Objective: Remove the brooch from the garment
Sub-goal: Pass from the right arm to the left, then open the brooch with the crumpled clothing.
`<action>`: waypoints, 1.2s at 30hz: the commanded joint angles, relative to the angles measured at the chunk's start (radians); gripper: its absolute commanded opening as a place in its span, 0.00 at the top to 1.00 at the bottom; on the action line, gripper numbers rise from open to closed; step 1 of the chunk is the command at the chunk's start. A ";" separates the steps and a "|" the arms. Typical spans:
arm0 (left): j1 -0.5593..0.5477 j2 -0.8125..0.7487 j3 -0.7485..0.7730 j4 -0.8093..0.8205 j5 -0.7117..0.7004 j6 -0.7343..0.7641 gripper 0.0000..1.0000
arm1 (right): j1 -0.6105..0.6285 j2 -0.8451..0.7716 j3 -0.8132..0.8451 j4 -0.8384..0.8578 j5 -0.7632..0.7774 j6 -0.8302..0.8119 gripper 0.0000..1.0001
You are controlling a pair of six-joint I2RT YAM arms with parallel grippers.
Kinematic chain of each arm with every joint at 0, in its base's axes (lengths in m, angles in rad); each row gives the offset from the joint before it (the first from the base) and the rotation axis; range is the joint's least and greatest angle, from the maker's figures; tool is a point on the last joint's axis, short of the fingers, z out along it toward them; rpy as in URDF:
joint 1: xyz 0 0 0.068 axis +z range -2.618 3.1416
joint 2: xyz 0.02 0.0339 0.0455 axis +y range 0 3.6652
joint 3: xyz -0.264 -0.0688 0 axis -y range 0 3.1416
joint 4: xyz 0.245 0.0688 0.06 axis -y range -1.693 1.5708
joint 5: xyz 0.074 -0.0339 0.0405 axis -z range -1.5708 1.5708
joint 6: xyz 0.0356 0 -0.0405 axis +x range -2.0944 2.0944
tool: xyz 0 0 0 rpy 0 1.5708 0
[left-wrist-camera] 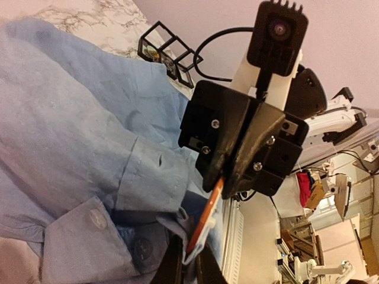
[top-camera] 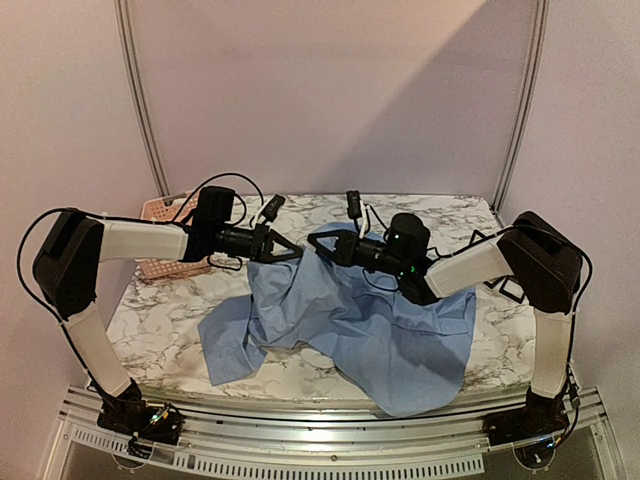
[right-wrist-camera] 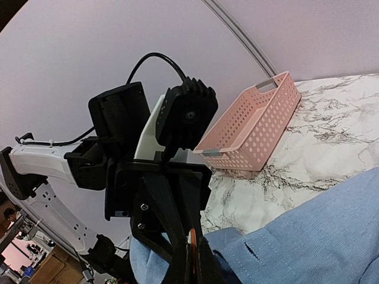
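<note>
Shirt (top-camera: pixel 380 330) of thin light blue cloth lies spread over the marble table (top-camera: pixel 160 330), filling the middle and lower right of the overhead view. One sleeve trails toward the lower left, and the hem hangs over the near edge. At the centre of that view the cloth is drawn up into a peak where the two claws meet tip to tip. The left claw (top-camera: pixel 283 248) reaches in from the left and the right claw (top-camera: pixel 325 245) from the right.

The brooch (left-wrist-camera: pixel 206 220), a flat orange piece seen edge-on, sits between them in the lower middle of the left wrist view, still against the cloth. The right claw is pressed together on its upper end. The left claw is pressed together on its pale lower end, at the bottom edge of that frame, where the brooch meets the cloth. A cuff with a button (left-wrist-camera: pixel 98 219) lies at the lower left of the same view.

A pink basket (top-camera: pixel 165 240) with holes in its walls stands on the table at the left, behind the left arm and apart from the shirt.
</note>
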 commanded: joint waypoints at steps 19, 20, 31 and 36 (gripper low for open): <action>-0.004 -0.039 0.029 -0.152 -0.045 0.119 1.00 | -0.031 -0.022 -0.015 -0.086 -0.141 -0.050 0.39; -0.004 -0.040 0.029 -0.152 -0.044 0.118 1.00 | -0.031 -0.017 -0.008 -0.092 -0.146 -0.048 0.38; -0.005 -0.044 0.028 -0.153 -0.049 0.122 1.00 | -0.031 0.029 0.064 -0.201 -0.154 -0.061 0.51; -0.004 -0.045 0.028 -0.157 -0.052 0.125 1.00 | -0.032 0.041 0.068 -0.201 -0.176 -0.063 0.55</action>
